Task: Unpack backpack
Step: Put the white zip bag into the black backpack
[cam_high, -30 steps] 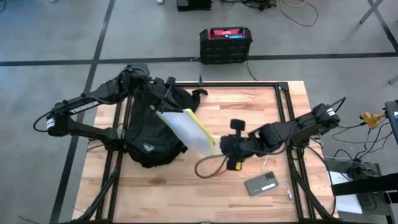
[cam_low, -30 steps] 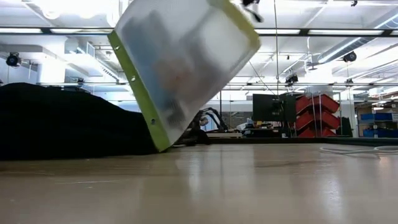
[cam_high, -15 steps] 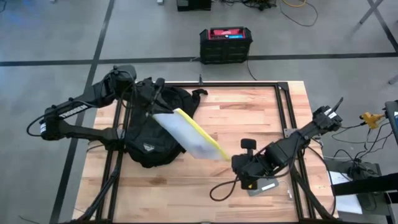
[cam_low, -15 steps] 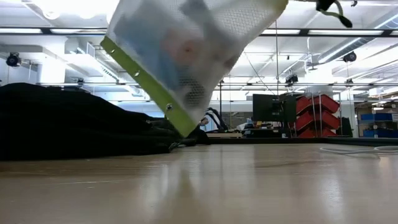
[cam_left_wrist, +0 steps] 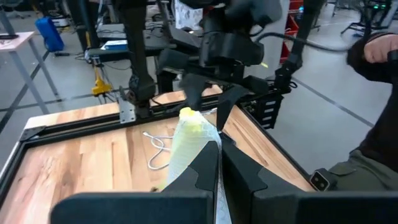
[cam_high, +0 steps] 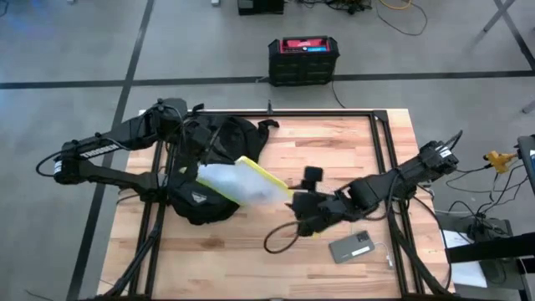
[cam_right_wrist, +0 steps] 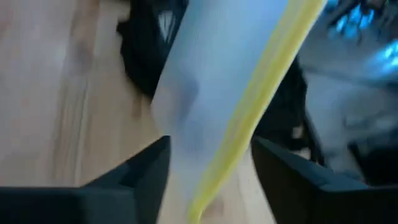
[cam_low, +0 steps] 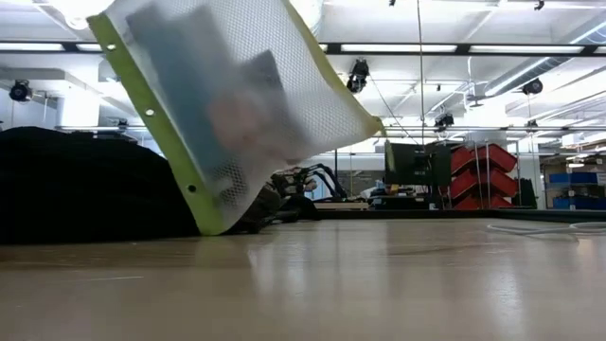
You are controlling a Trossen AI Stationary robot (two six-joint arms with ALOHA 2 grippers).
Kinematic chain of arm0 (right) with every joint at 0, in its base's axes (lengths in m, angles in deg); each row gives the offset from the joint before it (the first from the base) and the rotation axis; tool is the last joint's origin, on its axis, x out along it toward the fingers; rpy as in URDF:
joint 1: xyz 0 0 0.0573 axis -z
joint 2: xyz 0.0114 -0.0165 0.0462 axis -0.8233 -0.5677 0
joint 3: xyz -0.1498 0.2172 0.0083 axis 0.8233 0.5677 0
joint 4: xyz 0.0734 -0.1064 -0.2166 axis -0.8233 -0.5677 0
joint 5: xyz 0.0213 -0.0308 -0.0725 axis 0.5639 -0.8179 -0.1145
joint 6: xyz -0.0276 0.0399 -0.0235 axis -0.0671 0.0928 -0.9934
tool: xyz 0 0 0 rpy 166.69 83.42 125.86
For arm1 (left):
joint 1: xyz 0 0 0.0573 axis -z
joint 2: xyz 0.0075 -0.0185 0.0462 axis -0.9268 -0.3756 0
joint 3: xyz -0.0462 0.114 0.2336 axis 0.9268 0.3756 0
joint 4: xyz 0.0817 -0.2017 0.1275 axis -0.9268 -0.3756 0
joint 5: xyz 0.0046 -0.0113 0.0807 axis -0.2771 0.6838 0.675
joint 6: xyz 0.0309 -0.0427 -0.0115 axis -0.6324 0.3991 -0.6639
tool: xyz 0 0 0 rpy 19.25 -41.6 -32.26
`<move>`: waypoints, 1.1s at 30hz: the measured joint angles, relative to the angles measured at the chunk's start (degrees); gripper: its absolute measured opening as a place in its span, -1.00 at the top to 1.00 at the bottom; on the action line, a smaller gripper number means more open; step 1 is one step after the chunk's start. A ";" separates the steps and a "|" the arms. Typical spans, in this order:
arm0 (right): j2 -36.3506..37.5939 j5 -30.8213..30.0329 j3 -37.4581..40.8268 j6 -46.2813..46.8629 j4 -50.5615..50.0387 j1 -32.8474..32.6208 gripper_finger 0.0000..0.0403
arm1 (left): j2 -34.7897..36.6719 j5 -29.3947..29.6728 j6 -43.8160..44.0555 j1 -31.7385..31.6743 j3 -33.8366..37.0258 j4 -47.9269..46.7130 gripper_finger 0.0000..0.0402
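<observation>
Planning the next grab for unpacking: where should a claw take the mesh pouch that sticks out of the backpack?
Probably the free yellow-edged end of the pouch, coming from the table's open side, away from the backpack. The pouch is flat and tilted, its other end near the bag.

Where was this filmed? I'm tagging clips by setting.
Probably a robotics lab or workshop: a bare concrete floor with dark tape lines, a wooden table on a black metal frame, and red shelving under long ceiling lights.

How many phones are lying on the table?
1: a grey phone lies flat on the table near its front right corner, beside the right arm. Others could be hidden in the backpack.
</observation>
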 joint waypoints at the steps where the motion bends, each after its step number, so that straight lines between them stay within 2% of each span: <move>1: 0.00 -0.11 0.42 -3.47 3.60 1.05 -0.18 | 0.13 0.00 0.00 0.60 0.00 -0.04 1.00; 3: 0.00 -0.06 1.03 -9.62 10.42 3.47 -0.31 | 0.47 -0.15 -0.19 1.93 0.00 -0.48 1.00; 5: 0.00 3.21 1.09 -12.81 14.82 6.40 -0.39 | 0.83 -0.63 -0.49 3.43 0.00 -0.97 1.00; 7: -0.58 11.63 1.47 -12.86 19.26 9.95 -0.42 | 1.18 -0.63 -0.48 4.56 0.00 -0.98 1.00; 11: -4.61 33.84 2.93 -8.67 30.09 14.55 -0.41 | 1.61 2.25 -0.42 5.86 0.00 -1.36 1.00; 13: -7.55 40.52 3.02 -7.67 33.93 14.70 -0.37 | 1.71 2.69 -0.37 5.83 0.00 -2.32 1.00; 14: -8.65 41.52 2.76 -7.72 34.32 14.47 -0.35 | 1.73 2.84 -0.30 5.80 0.00 -2.72 1.00; 16: -9.96 41.29 2.32 -8.53 33.59 13.83 -0.31 | 2.06 3.12 -0.16 5.80 0.00 -3.56 1.00; 19: -10.10 37.57 2.32 -7.30 33.71 13.23 -0.25 | 2.68 4.43 0.13 5.80 0.00 -5.14 1.00; 26: -12.96 34.30 2.32 2.50 40.23 12.20 -0.15 | 4.72 12.19 0.42 5.87 0.00 -6.05 1.00; 28: -13.31 30.28 2.32 3.24 39.19 11.63 -0.15 | 5.14 14.13 1.27 5.84 0.00 -6.05 1.00; 33: -12.21 15.94 2.34 1.08 37.54 9.42 -0.17 | 5.99 20.69 4.39 5.85 0.00 -7.00 1.00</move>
